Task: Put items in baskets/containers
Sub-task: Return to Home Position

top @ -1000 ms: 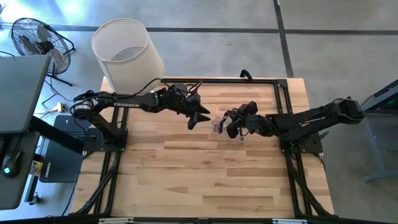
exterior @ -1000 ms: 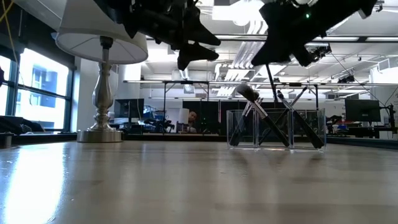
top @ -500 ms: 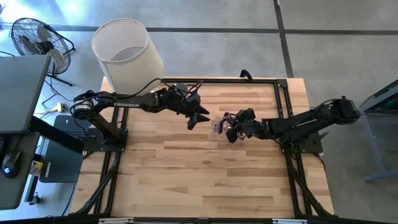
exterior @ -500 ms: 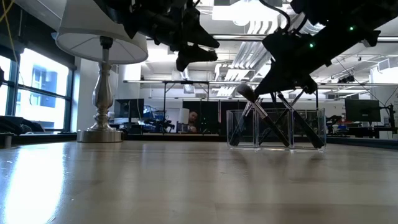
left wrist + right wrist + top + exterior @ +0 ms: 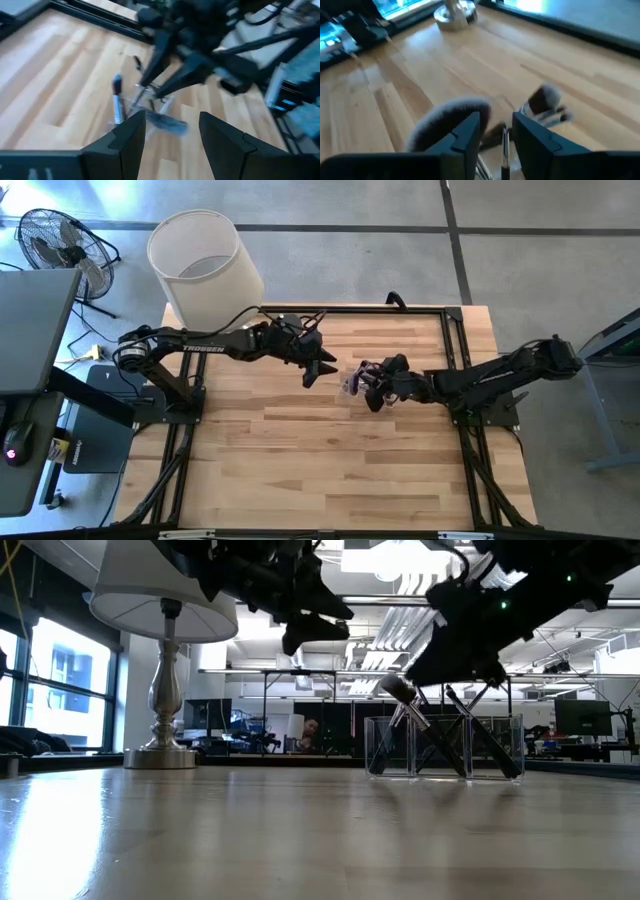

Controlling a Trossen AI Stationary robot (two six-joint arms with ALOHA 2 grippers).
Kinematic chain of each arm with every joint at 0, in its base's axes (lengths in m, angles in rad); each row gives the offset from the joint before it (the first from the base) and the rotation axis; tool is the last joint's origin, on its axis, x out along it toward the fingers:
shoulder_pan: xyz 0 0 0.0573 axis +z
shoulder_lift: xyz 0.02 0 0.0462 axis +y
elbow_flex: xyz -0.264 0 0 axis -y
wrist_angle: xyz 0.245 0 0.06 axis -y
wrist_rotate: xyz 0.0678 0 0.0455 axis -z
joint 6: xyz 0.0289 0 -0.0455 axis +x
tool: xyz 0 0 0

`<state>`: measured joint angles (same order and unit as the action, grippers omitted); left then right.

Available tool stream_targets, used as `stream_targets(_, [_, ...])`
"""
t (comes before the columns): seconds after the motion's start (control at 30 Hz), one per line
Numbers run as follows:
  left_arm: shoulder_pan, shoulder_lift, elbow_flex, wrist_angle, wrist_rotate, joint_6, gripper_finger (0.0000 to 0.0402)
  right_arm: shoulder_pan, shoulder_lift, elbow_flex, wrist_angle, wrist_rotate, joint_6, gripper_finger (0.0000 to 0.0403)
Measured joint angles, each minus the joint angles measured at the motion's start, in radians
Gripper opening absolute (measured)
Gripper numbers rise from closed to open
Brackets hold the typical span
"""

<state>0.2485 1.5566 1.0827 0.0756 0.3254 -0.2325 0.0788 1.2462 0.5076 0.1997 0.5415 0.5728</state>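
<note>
The makeup brushes point(image 5: 425, 730) stand crossed in the clear box point(image 5: 512, 740) on the pale plank table point(image 5: 300, 460). The table's black frame sits on the planks, above grey concrete floor, with a white-shaded lamp point(image 5: 200, 255) at its far left corner and a fan point(image 5: 60, 242) beyond. The left gripper point(image 5: 318, 368) hovers beside the box, fingers spread and empty; the right gripper point(image 5: 370, 387) hangs just over the brushes, fingers slightly parted, holding nothing.

A small clear plastic organizer point(image 5: 385, 758) stands upright near the middle of the wooden table point(image 5: 300, 450), its see-through walls split by thin dividers into compartments. Several slim makeup brushes point(image 5: 447, 745) with dark handles stand inside it, leaning at angles so that their handles cross. One fluffy brush head point(image 5: 397, 689) pokes up above the rim at one end.
</note>
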Motion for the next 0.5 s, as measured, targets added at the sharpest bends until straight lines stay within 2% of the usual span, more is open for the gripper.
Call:
stream_targets(0.13, [0.000, 0.000, 0.000, -0.001, -0.116, 0.005, 0.0184, 0.000, -0.097, 0.000, 0.002, 0.000, -0.092, 0.0128])
stream_targets(0.23, [0.001, 0.000, 0.000, -0.004, -0.119, 0.090, 0.0183, 0.001, -0.187, 0.000, 0.002, -0.003, -0.220, 0.0129])
stream_targets(0.3, [-0.006, 0.000, 0.000, -0.004, -0.113, 0.147, 0.0175, 0.001, -0.247, 0.002, 0.000, -0.044, -0.327, 0.0125])
stream_targets(0.4, [-0.020, 0.000, 0.000, -0.004, -0.110, 0.192, 0.0145, 0.001, -0.332, 0.002, -0.027, -0.117, -0.412, 0.0111])
stream_targets(0.5, [-0.048, 0.000, 0.000, -0.004, -0.108, 0.201, 0.0093, 0.004, -0.407, 0.002, -0.101, -0.161, -0.393, 0.0083])
